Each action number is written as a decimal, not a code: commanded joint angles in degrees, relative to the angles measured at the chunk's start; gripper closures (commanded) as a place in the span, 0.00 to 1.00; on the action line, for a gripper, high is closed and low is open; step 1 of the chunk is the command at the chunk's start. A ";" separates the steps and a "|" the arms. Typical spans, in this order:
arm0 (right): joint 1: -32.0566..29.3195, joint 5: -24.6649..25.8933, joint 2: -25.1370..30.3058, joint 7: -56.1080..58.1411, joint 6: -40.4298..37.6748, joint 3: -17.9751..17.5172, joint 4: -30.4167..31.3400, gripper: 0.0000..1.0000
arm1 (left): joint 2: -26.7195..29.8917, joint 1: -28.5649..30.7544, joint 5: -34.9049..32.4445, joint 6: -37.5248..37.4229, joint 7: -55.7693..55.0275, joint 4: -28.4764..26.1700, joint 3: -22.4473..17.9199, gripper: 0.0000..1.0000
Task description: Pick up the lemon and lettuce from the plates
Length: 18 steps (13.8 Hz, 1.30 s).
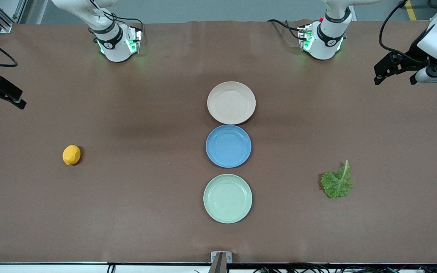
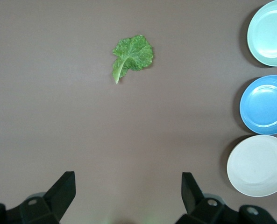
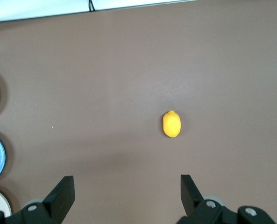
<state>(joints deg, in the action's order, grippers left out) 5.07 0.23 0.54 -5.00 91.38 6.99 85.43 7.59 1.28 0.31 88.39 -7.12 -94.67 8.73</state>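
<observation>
The lemon lies on the bare table toward the right arm's end; it also shows in the right wrist view. The lettuce lies on the bare table toward the left arm's end, also in the left wrist view. The beige-pink plate and the pale green plate sit empty mid-table. My left gripper is open and empty, high over its end of the table, as its wrist view shows. My right gripper is open and empty, high over its end.
An empty blue plate sits between the two other plates, in one row. The pale green plate is nearest the front camera. The brown table spreads wide around the lemon and the lettuce. A small bracket sits at the near edge.
</observation>
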 commanded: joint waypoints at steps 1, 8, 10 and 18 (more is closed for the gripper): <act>-2.78 -0.14 -0.80 3.49 -0.68 -0.40 -1.23 0.00 | 1.20 0.30 0.13 0.81 0.88 -1.04 0.14 0.00; -2.61 -0.14 -0.63 3.95 -2.25 -0.93 -1.49 0.00 | 1.11 0.30 0.40 0.90 0.88 -1.04 0.14 0.00; -2.35 -0.23 -0.36 3.95 -2.43 -1.02 -1.32 0.00 | 1.11 0.30 0.40 0.90 0.88 -1.04 0.14 0.00; -2.35 -0.23 -0.36 4.12 -2.35 -1.10 -1.14 0.00 | 0.76 0.30 0.31 0.02 1.15 0.62 0.14 0.00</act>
<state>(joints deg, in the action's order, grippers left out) 2.78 0.20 0.22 -1.54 89.77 5.95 84.93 7.59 1.28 0.31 88.57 -6.96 -94.53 8.74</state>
